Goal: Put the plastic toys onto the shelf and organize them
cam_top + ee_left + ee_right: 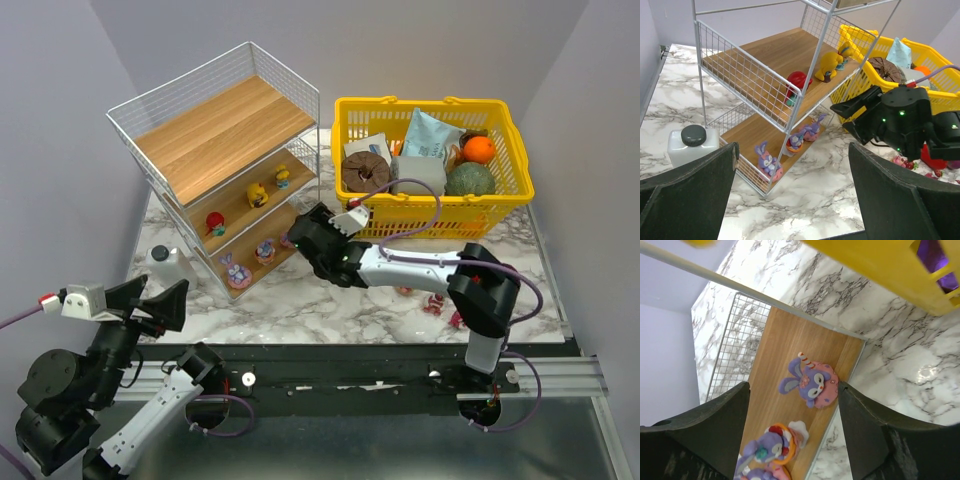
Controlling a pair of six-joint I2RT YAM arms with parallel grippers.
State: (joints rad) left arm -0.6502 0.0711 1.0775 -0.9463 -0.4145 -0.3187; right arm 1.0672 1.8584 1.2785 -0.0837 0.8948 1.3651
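While the right gripper is hovering open and empty over a purple bunny toy on the bottom board of the shelf, loose pink toys are lying on the marble behind it, toward its own base, far from the left gripper.

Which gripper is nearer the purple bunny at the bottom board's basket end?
Right. The right gripper hangs open close to the purple bunny; the left gripper is farther off, by the white bottle.
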